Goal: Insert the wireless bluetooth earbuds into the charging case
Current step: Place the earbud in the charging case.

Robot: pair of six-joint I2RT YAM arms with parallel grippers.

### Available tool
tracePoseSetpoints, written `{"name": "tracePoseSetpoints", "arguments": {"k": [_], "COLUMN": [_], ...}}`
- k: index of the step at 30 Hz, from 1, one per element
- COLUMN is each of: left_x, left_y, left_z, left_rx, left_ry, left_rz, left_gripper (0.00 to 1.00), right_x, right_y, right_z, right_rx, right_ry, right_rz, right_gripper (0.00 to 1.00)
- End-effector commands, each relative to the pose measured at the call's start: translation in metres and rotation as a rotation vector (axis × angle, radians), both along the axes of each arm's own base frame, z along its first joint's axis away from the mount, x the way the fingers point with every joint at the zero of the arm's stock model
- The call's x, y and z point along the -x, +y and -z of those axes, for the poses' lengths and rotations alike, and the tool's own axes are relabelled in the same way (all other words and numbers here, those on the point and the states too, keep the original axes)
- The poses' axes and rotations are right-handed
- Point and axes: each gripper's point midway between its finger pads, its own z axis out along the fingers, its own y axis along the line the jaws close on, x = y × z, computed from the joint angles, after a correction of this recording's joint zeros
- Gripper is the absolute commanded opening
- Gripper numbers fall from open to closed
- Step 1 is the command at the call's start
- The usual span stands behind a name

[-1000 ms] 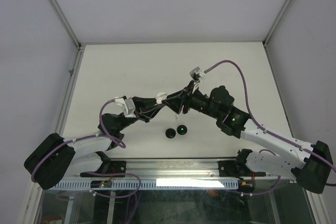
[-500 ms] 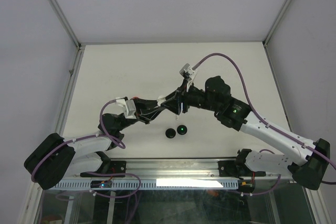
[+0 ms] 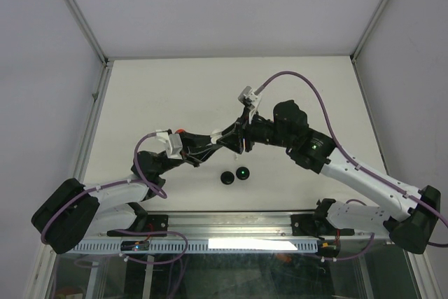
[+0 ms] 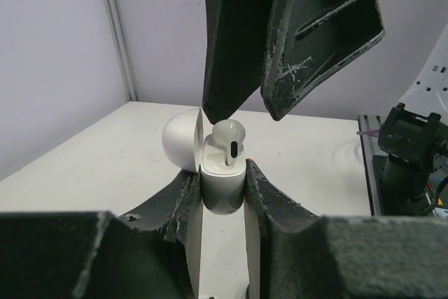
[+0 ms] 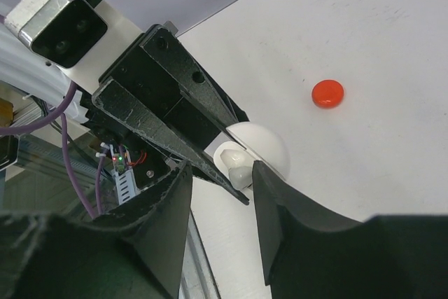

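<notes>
Top view, left to right: left arm (image 3: 112,194) comes in from the near-left with a small red disc (image 3: 180,131) just beside its wrist. The left gripper (image 3: 218,139) meets the right gripper (image 3: 240,136) tip to tip over the middle of the matte white table (image 3: 161,89). Two black round discs (image 3: 227,178) lie side by side nearer the bases, the right one showing a green dot. Case and bud can't be made out there. The left wrist view gives them: the left gripper's rough dark fingers clamp the base of a glossy white rounded charging case (image 4: 222,190). It is upright, with its domed lid (image 4: 180,138) swung open to the left. One white earbud (image 4: 227,138) sits in it, bulb up, with a dark strip down its stem. The right gripper's scuffed black fingers hang right above, tips spread wider than the bud (not pinching it, as far as shows). The right wrist view adds the bud between its own spread fingers, the lid behind it, and the red disc flat and glossy on the table, well apart to the right.
</notes>
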Motion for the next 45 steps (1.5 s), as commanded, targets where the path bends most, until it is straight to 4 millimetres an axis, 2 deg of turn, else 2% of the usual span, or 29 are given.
{"name": "tracePoseSetpoints", "arguments": {"k": [1, 8, 12, 16, 21, 26, 30, 39, 45], "left_x": [0.002, -0.004, -0.004, -0.009, -0.007, -0.007, -0.004, 0.010, 0.013], "left_y": [0.006, 0.004, 0.002, 0.006, 0.004, 0.004, 0.002, -0.003, -0.004], "left_z": [-0.030, -0.024, -0.023, -0.022, -0.019, -0.017, -0.016, -0.024, -0.027], "left_rx": [0.086, 0.063, 0.060, 0.067, 0.052, 0.044, 0.033, 0.036, 0.043], "left_ry": [-0.048, -0.018, -0.012, -0.003, -0.007, -0.003, -0.007, -0.035, -0.039], "left_rz": [-0.019, -0.034, -0.026, -0.061, -0.050, -0.049, -0.034, 0.051, 0.071], "left_gripper": [0.09, 0.09, 0.09, 0.09, 0.09, 0.09, 0.09, 0.09, 0.09], "right_x": [0.016, 0.034, 0.040, 0.042, 0.032, 0.022, 0.005, 0.005, -0.001], "right_y": [0.000, 0.005, 0.015, 0.013, 0.003, -0.006, -0.015, -0.002, -0.002], "right_z": [-0.010, -0.013, -0.013, -0.011, -0.013, -0.037, -0.044, -0.031, -0.022], "right_rx": [0.007, -0.006, -0.015, 0.001, 0.011, -0.050, -0.066, -0.039, -0.024], "right_ry": [0.005, 0.036, 0.066, 0.077, 0.034, -0.041, -0.063, -0.040, -0.029], "right_rz": [-0.076, -0.187, -0.242, -0.242, -0.156, -0.070, 0.049, -0.003, 0.025], "right_gripper": [0.41, 0.40, 0.39, 0.38, 0.39, 0.41, 0.41, 0.42, 0.42]}}
